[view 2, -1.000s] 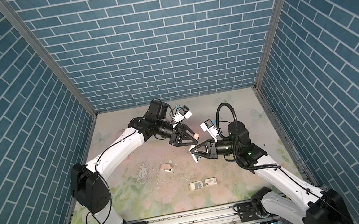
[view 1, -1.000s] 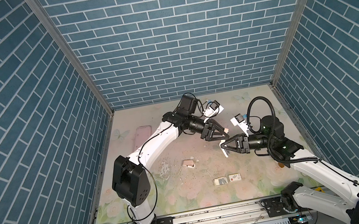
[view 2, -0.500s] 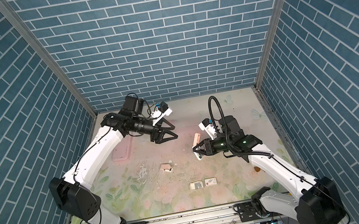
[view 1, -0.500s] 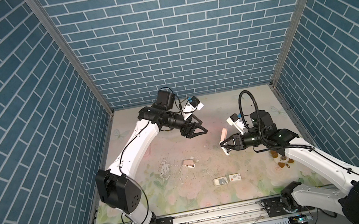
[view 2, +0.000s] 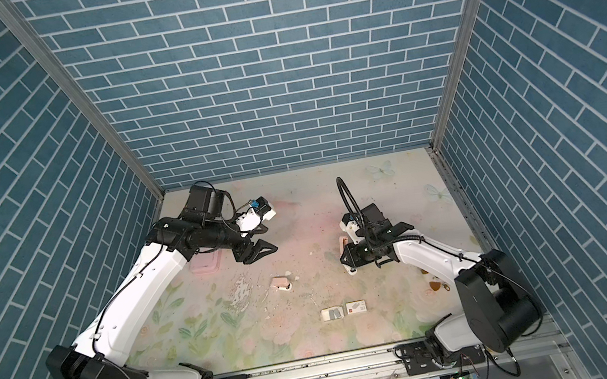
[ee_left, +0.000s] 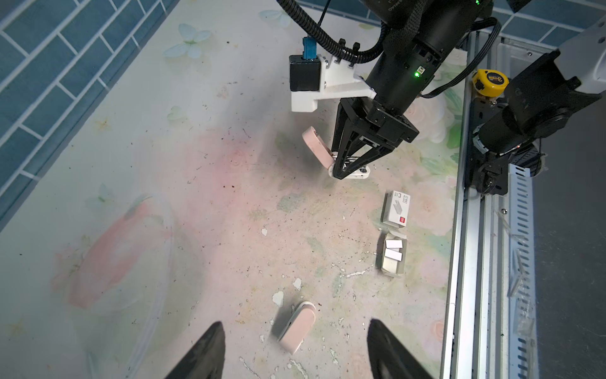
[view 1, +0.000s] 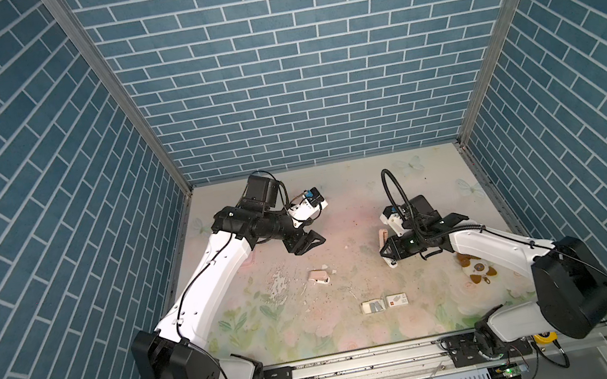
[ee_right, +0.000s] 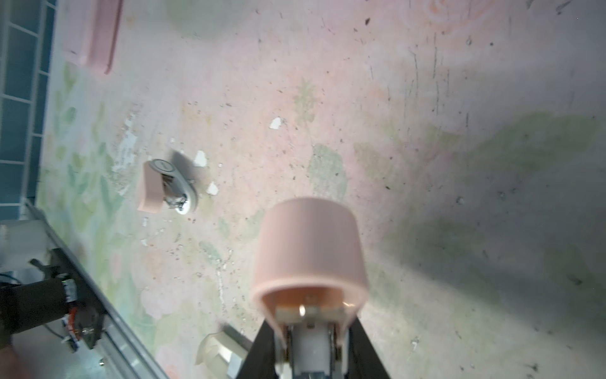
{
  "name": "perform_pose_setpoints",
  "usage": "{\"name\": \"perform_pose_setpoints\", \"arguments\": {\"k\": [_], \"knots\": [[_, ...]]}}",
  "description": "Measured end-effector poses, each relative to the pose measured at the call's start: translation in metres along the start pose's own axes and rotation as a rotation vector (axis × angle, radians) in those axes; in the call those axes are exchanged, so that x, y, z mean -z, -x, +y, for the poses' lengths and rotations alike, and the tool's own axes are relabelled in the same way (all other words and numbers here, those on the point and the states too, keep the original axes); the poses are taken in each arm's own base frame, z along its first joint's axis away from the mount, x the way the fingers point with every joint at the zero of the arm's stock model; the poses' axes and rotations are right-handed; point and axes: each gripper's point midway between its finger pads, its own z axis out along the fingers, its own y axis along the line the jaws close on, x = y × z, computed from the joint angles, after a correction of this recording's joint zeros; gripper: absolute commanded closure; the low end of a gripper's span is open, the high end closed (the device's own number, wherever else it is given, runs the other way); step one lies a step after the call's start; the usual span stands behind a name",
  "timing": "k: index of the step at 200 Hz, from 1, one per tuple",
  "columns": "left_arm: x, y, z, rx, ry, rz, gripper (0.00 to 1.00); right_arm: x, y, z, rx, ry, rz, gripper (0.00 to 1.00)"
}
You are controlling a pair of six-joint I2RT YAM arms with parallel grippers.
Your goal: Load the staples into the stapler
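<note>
**Right gripper clamps an opened stapler; staples wait in their tray by the front rail**

We see the right gripper (ee_left: 344,170) clenched on the white base of a small pink-and-white plastic mini stapler (ee_left: 315,147), whose pink lid is swung up and away from that base. It is held low over the table; we cannot tell whether the base touches. The left gripper (view 1: 311,244) hangs above the surface with its fingers spread and nothing between them. Near it a second pink mini stapler (view 1: 319,277) lies on the table, its lid partly lifted.

The staples (view 1: 376,306), short grey metal strips, rest in a plain white card tray (ee_left: 392,267) near the front edge. The tray sits just beside a white sleeve with a red square mark (view 1: 397,300), well apart from both grippers.

The surface is a pale floral-print mat (view 1: 337,201), scuffed, chipped white in places and peppered with dark specks. A flat pink rectangular tray (view 2: 205,264) lies partly under the left arm. Blue brick-pattern panels (view 1: 294,74) close three sides, joined by metal corner posts. A metal rail (view 1: 366,361) along the front carries both arm bases, with a yellow tape measure (ee_left: 490,82) beside the right one.
</note>
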Motion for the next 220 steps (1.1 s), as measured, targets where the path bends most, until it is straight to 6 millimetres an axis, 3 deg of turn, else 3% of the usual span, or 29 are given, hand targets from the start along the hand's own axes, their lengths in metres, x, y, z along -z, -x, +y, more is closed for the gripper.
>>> {"name": "perform_pose_setpoints", "arguments": {"k": [53,108,160,220], "knots": [[-0.008,-0.011,0.0,0.01,-0.004,0.02,0.3,-0.033,-0.012,-0.017,0.055,-0.128,0.06,0.95],[-0.013,-0.023,-0.008,-0.009,-0.045,0.043,0.3,-0.054,-0.014,-0.011,0.121,-0.18,0.105,0.74],[-0.014,-0.034,-0.02,-0.034,-0.102,0.073,0.29,-0.058,-0.014,-0.007,0.156,-0.188,0.108,0.55],[-0.018,-0.047,-0.027,-0.039,-0.134,0.104,0.28,-0.058,-0.013,-0.006,0.17,-0.195,0.106,0.47]]}}
